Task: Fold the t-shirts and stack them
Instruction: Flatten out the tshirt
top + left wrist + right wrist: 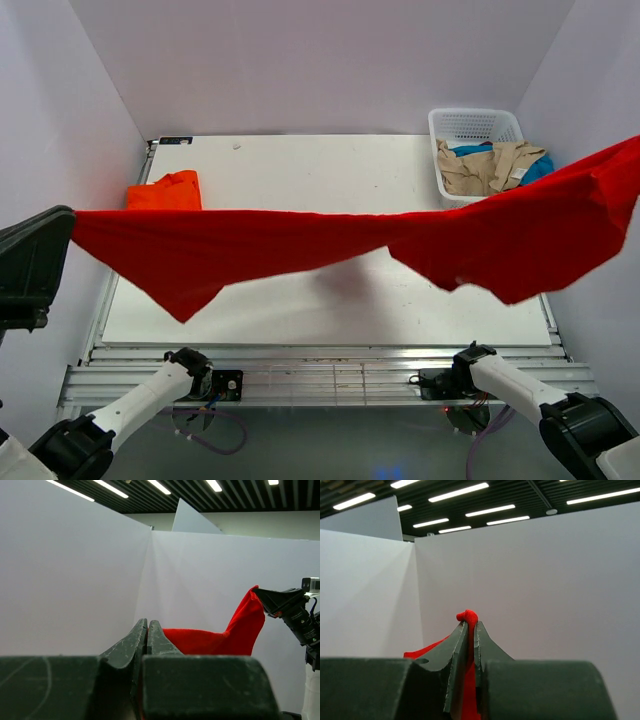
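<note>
Left gripper (147, 626) pinching red t-shirt (215, 640), stretched across to right gripper (260, 593)

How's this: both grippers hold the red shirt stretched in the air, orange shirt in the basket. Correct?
Wrong on the orange shirt: top external shows it on the table, far left, not in the basket. Left gripper and right gripper do hold the red shirt stretched in the air.

White-linked arms (150, 395) carry black joints (75, 445), scuffed dark pincers (147, 624) (purple cables (236, 420) beneath).
</note>
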